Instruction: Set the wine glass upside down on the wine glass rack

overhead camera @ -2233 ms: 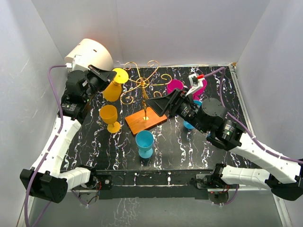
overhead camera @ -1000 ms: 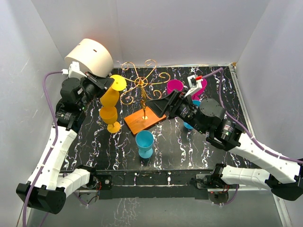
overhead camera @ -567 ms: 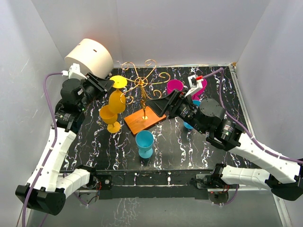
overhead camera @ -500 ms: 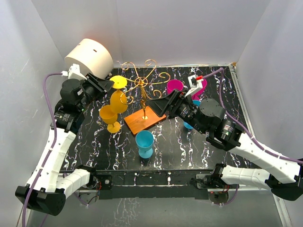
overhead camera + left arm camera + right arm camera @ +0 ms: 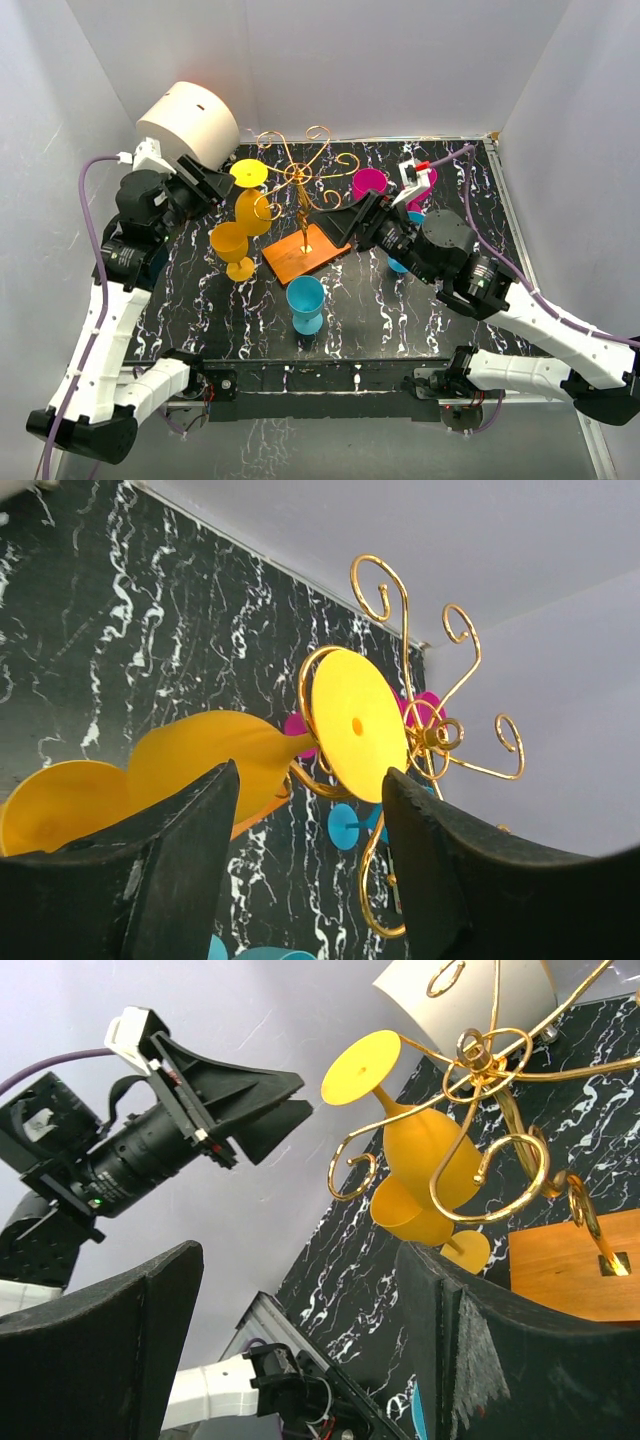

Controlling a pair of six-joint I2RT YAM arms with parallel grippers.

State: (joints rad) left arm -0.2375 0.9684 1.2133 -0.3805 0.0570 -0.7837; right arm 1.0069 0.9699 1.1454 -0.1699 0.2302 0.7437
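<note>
I am holding my left pincer (image 5: 222, 184) open, just beside the yellow wine glass (image 5: 251, 212) and apart from it, gripping nothing. The glass is hanging upside down, foot uppermost, its stem sitting in a scroll arm of the wine glass rack (image 5: 299, 174). My right pincer (image 5: 338, 222) is gaping wide and empty near the rack's scroll arms, high above the worktop (image 5: 380, 300).

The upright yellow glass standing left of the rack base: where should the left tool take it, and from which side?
Likely the lower bowl of the upright yellow glass, just above its short stem, with level jaws coming from the robot's left. The hung glass hangs right by its rim and the rack stands on its right, so approaches from the top or the right look crowded.
</note>
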